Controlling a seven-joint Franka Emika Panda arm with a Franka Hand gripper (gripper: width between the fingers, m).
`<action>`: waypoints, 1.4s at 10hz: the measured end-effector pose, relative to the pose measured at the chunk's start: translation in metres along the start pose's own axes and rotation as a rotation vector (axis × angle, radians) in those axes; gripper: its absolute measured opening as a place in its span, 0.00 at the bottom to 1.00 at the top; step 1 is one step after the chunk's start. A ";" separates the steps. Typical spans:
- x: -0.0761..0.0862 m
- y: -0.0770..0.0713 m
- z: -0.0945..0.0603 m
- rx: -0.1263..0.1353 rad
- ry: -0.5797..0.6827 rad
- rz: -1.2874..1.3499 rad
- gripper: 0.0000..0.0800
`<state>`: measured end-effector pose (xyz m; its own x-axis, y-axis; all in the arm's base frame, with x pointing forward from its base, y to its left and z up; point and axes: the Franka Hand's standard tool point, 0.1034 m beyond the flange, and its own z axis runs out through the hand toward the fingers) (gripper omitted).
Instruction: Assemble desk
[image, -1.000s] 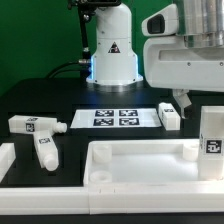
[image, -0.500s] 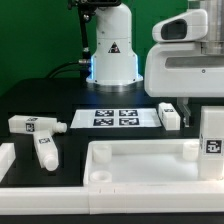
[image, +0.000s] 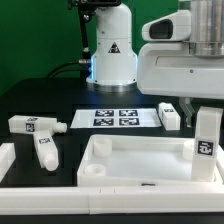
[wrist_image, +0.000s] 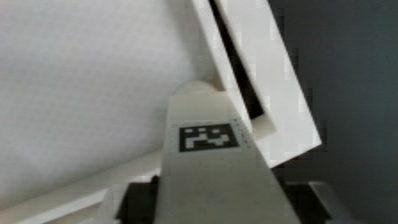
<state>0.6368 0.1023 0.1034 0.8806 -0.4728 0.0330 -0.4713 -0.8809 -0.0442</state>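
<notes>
The desk's tabletop panel (image: 140, 160) lay flat at the near middle of the black table (image: 30, 100), rim up, reaching to the exterior view's right edge. At its right end an upright leg (image: 206, 140) stood with its square tag facing the camera. Its lower end was down at the panel, though the pictures did not show whether it was seated there.

The gripper (wrist_image: 228, 196) was clamped on that leg. In the wrist view dark fingers (wrist_image: 143, 196) sat tight against both sides of the tagged post, whose tip pointed toward the panel's raised rim.

Three more legs lay loose. Two were on the exterior view's left, well apart from the panel: a far leg (image: 35, 126) lying crosswise and a near leg (image: 45, 152) angled toward the camera, the two close together. A third leg (image: 170, 117) lay farther back, just beside the right end of the marker board (image: 115, 117).

The white border rail (image: 35, 192) ran along the near edge and up the left side. The arm's base (image: 110, 50) stood at the far side, behind the marker board.
</notes>
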 end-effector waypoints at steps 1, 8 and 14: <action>0.000 0.000 0.000 0.000 0.000 0.000 0.36; 0.000 0.001 0.000 0.000 0.000 0.001 0.68; -0.014 -0.017 -0.040 0.038 0.020 -0.054 0.81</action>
<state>0.6304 0.1231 0.1439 0.9031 -0.4256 0.0562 -0.4208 -0.9036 -0.0801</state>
